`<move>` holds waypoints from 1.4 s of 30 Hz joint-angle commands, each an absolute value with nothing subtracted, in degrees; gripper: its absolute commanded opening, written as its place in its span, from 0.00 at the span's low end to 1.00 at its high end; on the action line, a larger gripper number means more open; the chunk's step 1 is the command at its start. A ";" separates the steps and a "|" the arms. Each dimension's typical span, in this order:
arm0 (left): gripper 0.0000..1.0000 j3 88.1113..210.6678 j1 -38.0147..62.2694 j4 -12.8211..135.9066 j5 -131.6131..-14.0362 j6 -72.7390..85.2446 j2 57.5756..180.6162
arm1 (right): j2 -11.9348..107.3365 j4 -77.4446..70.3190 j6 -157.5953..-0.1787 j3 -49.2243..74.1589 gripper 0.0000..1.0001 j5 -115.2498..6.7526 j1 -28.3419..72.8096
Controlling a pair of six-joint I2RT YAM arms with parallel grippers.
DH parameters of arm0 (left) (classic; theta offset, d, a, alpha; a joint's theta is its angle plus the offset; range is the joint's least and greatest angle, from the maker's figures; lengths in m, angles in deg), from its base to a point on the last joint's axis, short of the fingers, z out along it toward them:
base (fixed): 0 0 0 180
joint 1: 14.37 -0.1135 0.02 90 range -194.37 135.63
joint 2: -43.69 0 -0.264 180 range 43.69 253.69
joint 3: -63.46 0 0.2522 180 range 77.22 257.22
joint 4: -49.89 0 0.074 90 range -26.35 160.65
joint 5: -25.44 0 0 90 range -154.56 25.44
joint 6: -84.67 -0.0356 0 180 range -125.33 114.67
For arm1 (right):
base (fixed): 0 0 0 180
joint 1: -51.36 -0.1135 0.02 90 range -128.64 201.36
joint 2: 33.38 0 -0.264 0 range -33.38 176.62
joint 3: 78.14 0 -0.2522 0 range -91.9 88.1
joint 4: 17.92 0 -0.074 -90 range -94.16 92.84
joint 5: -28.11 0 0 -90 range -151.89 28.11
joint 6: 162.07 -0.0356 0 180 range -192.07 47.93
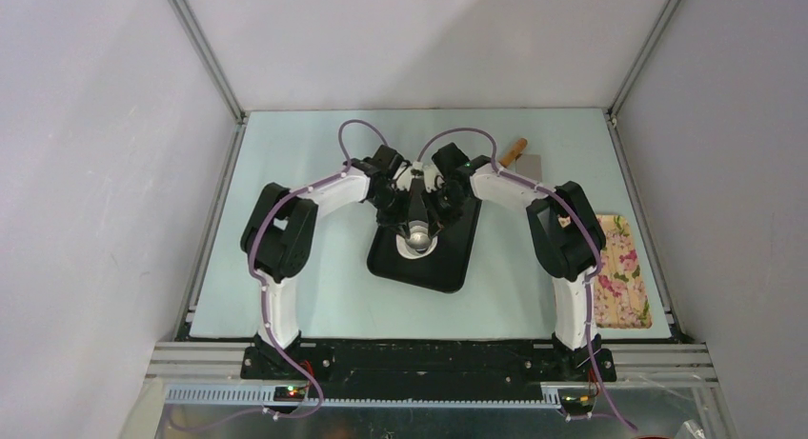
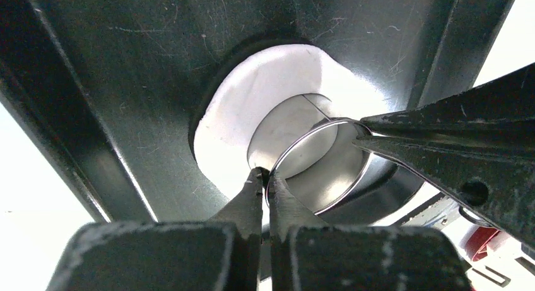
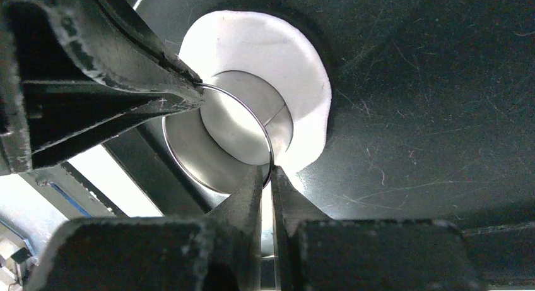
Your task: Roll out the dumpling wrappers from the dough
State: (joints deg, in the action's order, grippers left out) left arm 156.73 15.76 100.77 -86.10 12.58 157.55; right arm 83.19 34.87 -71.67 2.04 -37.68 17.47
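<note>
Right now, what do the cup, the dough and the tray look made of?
Cup: looks like thin polished steel, with a bright mirror-like wall and a fine sharp rim.
Dough: soft matte white sheet, pressed flat with an uneven edge.
Tray: black, semi-gloss, probably plastic or coated metal; fine scratches catch the light.

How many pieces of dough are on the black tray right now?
1. A flattened white dough disc lies on the black tray, with the steel cup standing on its middle. Other pieces may be hidden from these views.
</note>
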 commanded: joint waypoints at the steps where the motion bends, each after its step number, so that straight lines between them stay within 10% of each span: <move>1: 0.00 158.82 17.61 98.26 -76.58 8.44 163.63 | 87.50 34.25 -70.66 1.67 0.00 -39.14 17.20; 42: 0.00 159.24 22.45 98.43 -78.75 10.21 165.79 | 87.53 38.21 -71.62 -1.01 0.00 -36.79 18.80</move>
State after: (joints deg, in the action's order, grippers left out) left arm 159.61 17.20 99.59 -81.38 13.02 159.24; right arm 84.35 33.91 -74.31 0.40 -37.90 19.57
